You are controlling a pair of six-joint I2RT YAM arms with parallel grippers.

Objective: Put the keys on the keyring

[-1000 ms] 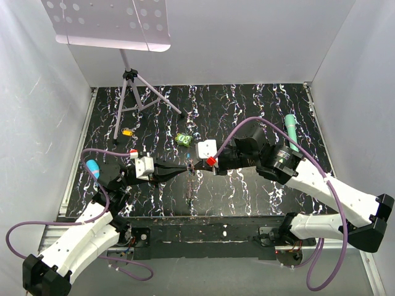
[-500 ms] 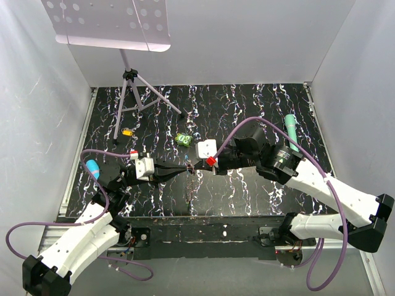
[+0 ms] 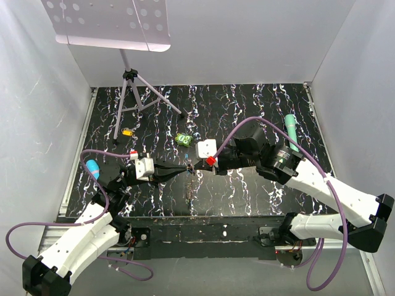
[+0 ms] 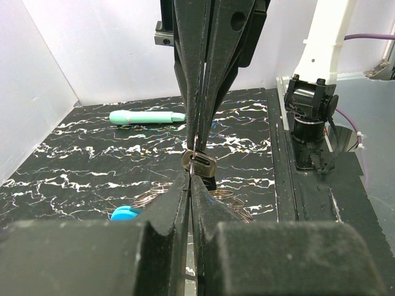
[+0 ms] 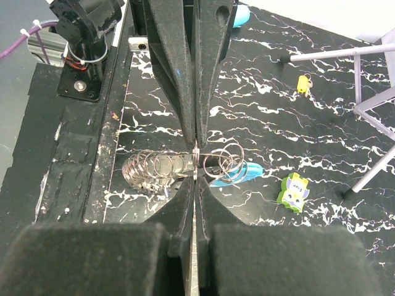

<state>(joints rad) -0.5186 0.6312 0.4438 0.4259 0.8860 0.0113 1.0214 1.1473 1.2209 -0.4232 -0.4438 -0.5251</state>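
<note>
Left gripper (image 4: 190,185), right gripper (image 5: 194,182): 2 tip-to-tip, each clenched on keyring (image 5: 195,161) (thin metal loop).

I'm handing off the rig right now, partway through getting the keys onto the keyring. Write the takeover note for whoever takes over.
Left gripper: shut. Right gripper: shut. Their tips meet nose to nose above the table, both pinching one small metal piece. I cannot tell whether it is a key or a ring.
Keyring: hangs in the air right under the tips, with its blue clip beside the loops.
Done: pinch made. No keys can be made out on the keyring.
Left: thread the keys on. Check what the pinch holds before opening either gripper.
</note>
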